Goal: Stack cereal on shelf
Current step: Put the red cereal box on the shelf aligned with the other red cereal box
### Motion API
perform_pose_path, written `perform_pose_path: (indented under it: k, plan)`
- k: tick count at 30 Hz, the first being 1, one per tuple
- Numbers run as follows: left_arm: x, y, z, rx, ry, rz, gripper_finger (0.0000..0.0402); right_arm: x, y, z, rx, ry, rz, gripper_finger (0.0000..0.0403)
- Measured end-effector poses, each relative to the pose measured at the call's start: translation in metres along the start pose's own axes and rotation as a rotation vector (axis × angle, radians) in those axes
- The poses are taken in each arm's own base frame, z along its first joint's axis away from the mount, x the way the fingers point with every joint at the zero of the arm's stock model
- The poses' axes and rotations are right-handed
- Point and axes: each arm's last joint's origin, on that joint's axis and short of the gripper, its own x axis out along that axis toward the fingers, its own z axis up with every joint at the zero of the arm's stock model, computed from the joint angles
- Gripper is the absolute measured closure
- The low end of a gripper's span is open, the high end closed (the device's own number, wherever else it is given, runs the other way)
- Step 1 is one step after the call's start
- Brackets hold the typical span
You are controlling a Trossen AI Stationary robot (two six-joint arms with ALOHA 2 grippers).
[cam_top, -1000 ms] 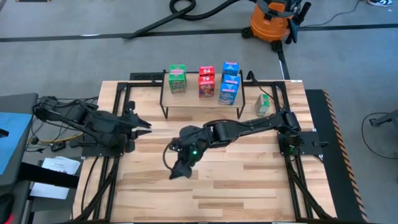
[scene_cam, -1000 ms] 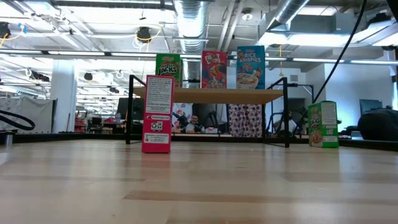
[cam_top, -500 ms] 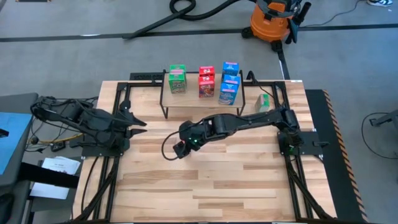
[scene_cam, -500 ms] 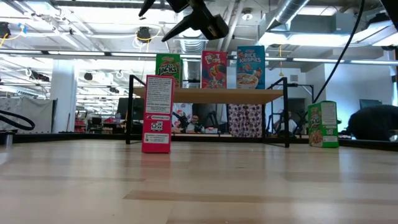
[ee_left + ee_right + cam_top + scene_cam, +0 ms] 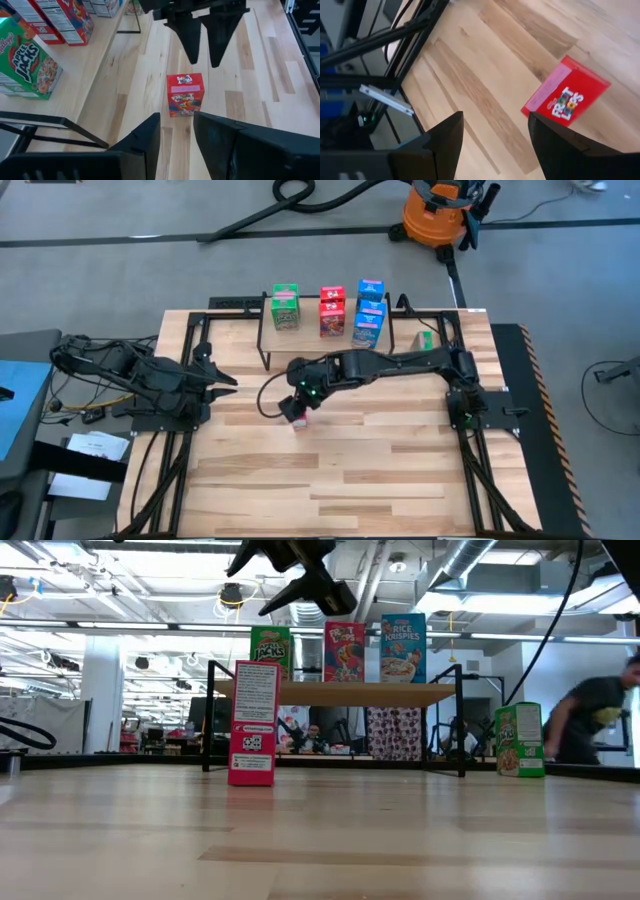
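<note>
Below the spread right claw (image 5: 295,580) — red box (image 5: 252,723).

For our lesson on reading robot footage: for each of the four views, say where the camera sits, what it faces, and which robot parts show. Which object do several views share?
High: overhead, facing down; both arms, shelf, right gripper by the red cereal box.
Low: tabletop height, facing the shelf; right gripper above the box.
Left wrist: past the left gripper, facing the box and right gripper.
Right wrist: looking down between its own open fingers at the tabletop.
Shared: the red cereal box, in all four.
</note>
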Motion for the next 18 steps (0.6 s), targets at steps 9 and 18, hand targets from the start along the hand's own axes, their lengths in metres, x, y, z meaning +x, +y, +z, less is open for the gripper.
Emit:
perform_pose_path:
  k: [9, 18]
  plan:
    - [-0.0001, 0.0001, -0.0001, 0.000, 0.001, 0.001, 0.0294, -0.0018, -0.0050, 0.0071, 0.005, 0.034, 0.030, 0.0153]
    - [-0.0001, 0.0001, -0.0001, 0.000, 0.001, 0.001, 0.0294, -0.0027, -0.0081, 0.0104, 0.017, 0.045, 0.034, 0.0153]
